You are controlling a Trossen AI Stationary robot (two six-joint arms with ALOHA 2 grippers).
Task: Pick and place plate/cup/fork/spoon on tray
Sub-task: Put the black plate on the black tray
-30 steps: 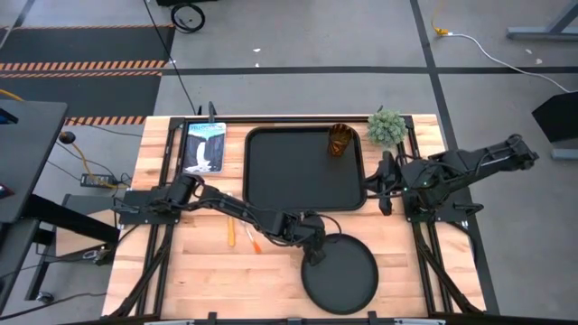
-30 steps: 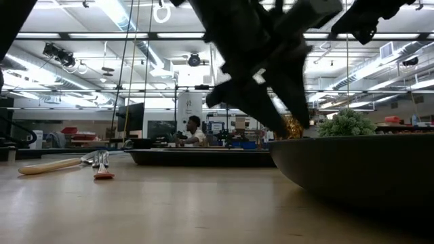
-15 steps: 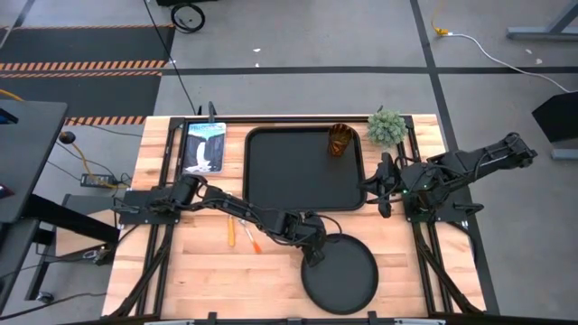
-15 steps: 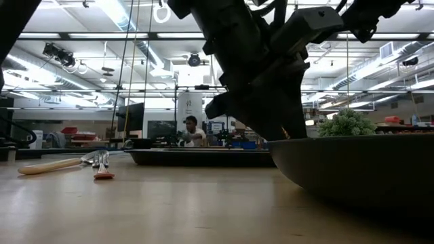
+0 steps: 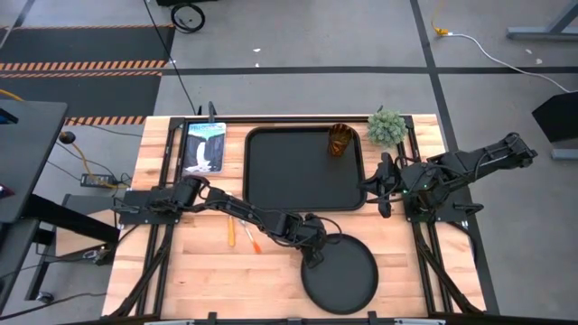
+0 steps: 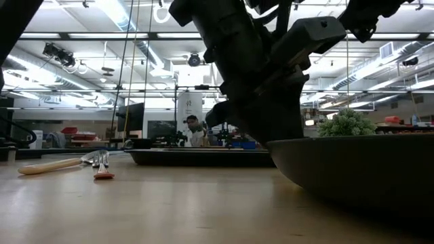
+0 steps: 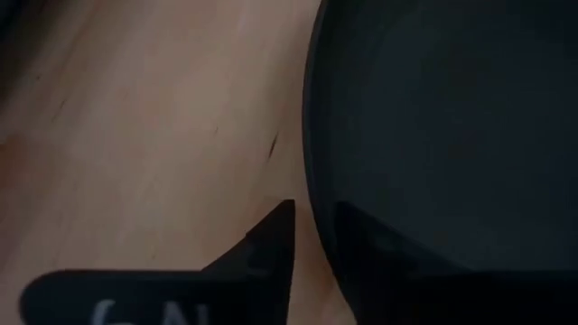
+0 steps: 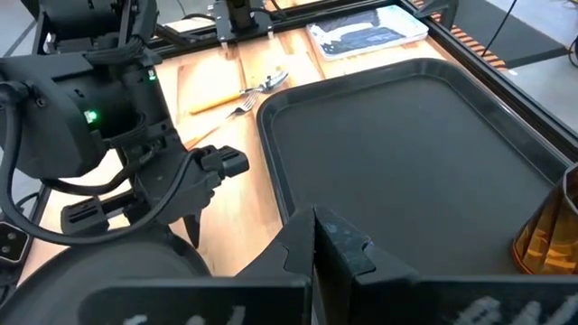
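One round black plate point(image 5: 340, 273) lies on wood table point(image 5: 199, 280) at near edge, just below tray point(image 5: 302, 169). Left gripper point(image 5: 312, 255) sits low at plate's left rim; fingers point(image 7: 271, 244) slightly spread, straddling rim, one inside, one outside. Cup point(image 5: 340, 140) stands in tray's far-right corner. Right gripper point(image 5: 386, 183) waits beside tray's right edge, fingers pressed together.

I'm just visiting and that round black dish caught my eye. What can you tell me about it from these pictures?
The plate is round, flat and matte black with a low raised rim, plastic by the look of it. It sits level and empty on the wooden table, near the front edge, just in front of the tray and apart from it. The left gripper is at its rim on the left side; the left wrist view shows one finger outside the rim and the other over the plate, so the jaws straddle the edge.
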